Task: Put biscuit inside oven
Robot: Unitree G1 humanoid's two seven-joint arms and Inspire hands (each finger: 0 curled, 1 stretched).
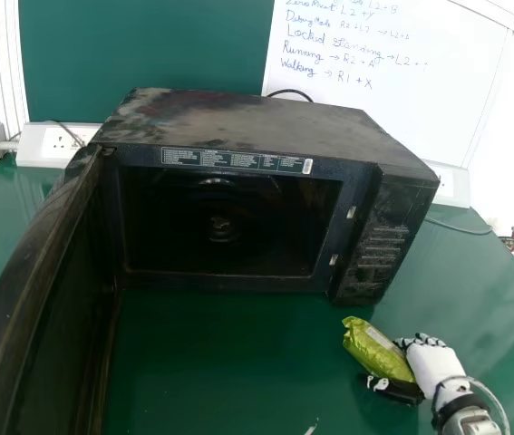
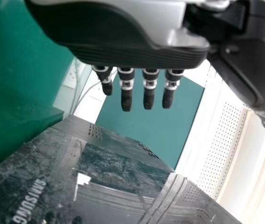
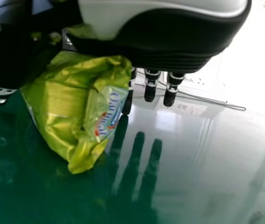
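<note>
The green biscuit packet [image 1: 372,349] is held between the thumb and fingers of the right hand [image 1: 433,364], at the right-hand part of the green counter [image 1: 211,372], near the oven's [image 1: 266,124] front right corner and outside its cavity. The oven door [image 1: 53,299] stands open at the left; the left hand [image 2: 118,35], fingers extended and spread wide of any grip, is near its outer face.

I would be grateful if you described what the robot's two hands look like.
The left hand has a silver-grey shell, a ribbed black underside and black fingers with silvery bands. The right hand is white and black, with a dark band at its wrist and a pale cable looping alongside.
</note>
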